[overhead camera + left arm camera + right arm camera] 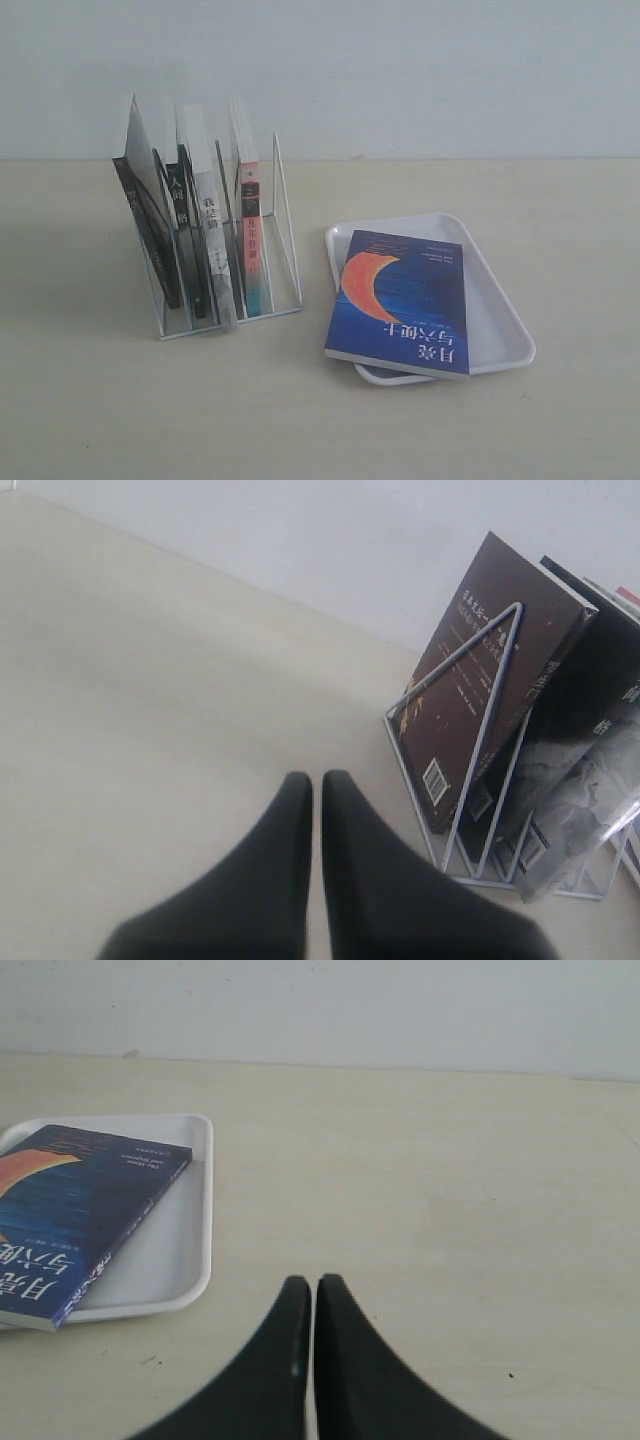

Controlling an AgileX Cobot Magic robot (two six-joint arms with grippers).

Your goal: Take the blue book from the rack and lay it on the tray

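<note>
Exterior view: the blue book (405, 300) lay flat, cover up, on the tray (505, 320). Its long axis ran far to near, title end nearest, overhanging the rim. Placement was judged done.

Left wrist view: the left hand (316, 780) was pressed together, empty, beside the rack (482, 740).

Right wrist view: the right hand (312, 1282) was pressed together, empty, apart from the tray. The next move called at most for squaring the book.

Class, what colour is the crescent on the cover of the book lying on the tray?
Orange; the crescent shows best in the exterior view.
</note>
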